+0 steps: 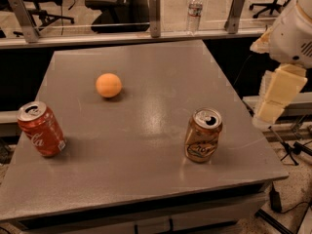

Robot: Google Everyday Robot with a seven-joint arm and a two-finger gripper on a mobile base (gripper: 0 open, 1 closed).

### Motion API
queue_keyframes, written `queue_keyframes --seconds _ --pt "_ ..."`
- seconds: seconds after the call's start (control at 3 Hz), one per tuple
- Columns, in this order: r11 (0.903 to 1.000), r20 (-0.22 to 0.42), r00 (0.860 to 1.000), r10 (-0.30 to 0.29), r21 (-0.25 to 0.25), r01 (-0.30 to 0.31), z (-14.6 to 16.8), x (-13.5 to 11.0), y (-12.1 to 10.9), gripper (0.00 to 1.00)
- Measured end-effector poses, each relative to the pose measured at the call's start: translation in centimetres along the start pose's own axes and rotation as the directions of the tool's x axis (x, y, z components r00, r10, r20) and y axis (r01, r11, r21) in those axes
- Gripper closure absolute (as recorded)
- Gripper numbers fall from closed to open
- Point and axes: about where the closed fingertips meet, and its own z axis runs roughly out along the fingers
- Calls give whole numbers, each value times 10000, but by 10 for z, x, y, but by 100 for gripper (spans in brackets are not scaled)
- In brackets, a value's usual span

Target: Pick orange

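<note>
Off the right edge of the grey table [146,179], the cream-coloured gripper [274,99] hangs beyond the tabletop, pointing downward; how far open it is cannot be told from here. The orange [108,85] lies on the table well to the gripper's left and a little farther back, clearly apart from it (alone on bare surface). Nearest the gripper, to its left and slightly toward the front, stands a gold-brown soda can [203,135]. A red Coca-Cola can [41,129] stands farthest left of the gripper, beyond the orange.
</note>
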Motion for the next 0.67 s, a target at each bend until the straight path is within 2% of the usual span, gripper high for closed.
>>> queue_keyframes --seconds 0.67 --pt "9986 701 9972 -271 -423 301 21 -63 -39 0"
